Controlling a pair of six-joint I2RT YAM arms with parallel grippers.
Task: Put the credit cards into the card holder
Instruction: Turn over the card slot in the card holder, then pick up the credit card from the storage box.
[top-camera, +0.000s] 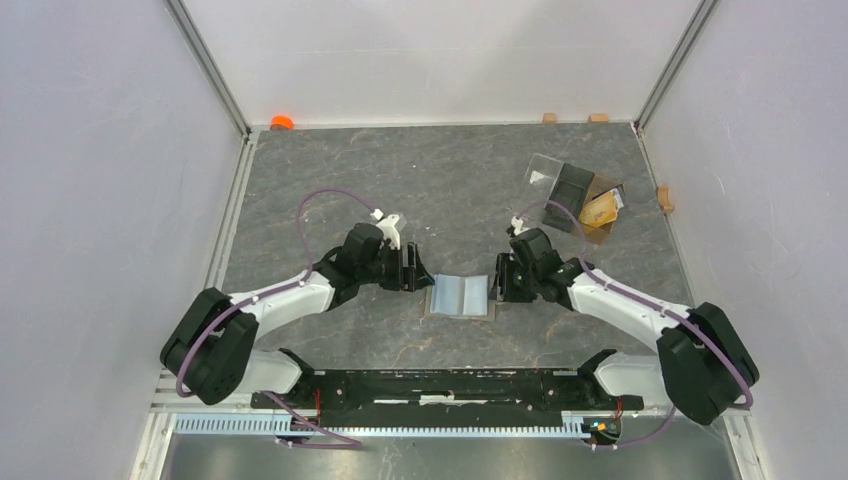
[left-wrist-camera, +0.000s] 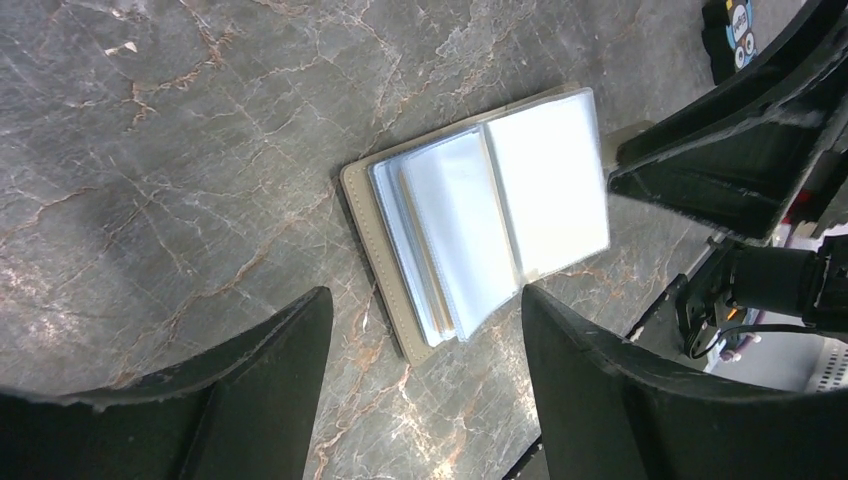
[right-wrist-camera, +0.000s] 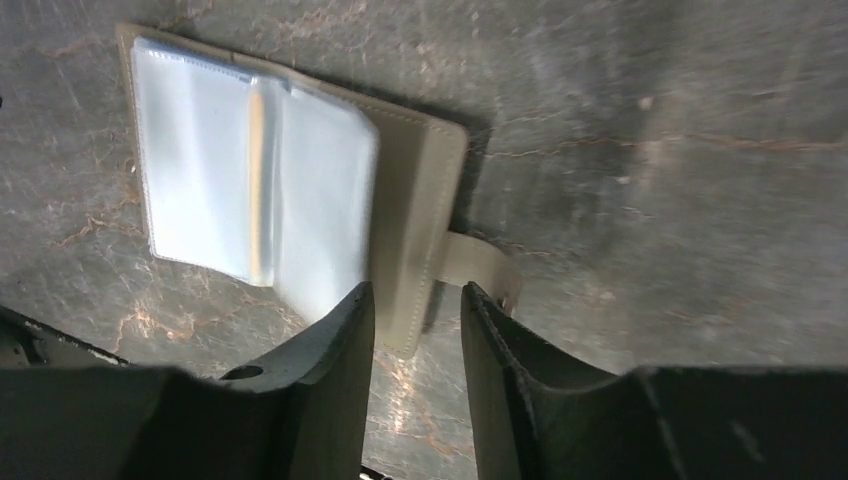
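The card holder lies open on the table between left jaws and right jaws, both parted, empty. The credit cards sit in the far clear box; none loaded.

I work in a robotics lab test cell. Plain white panel walls close in three sides of a dark grey marble-patterned tabletop, held at the corners by bare aluminium frame posts. My left hand and right hand are black two-finger clamps on white jointed arms, bolted to a black metal rail at the near edge. Loose purple cables loop off them, and a white slotted cable duct runs below the rail.
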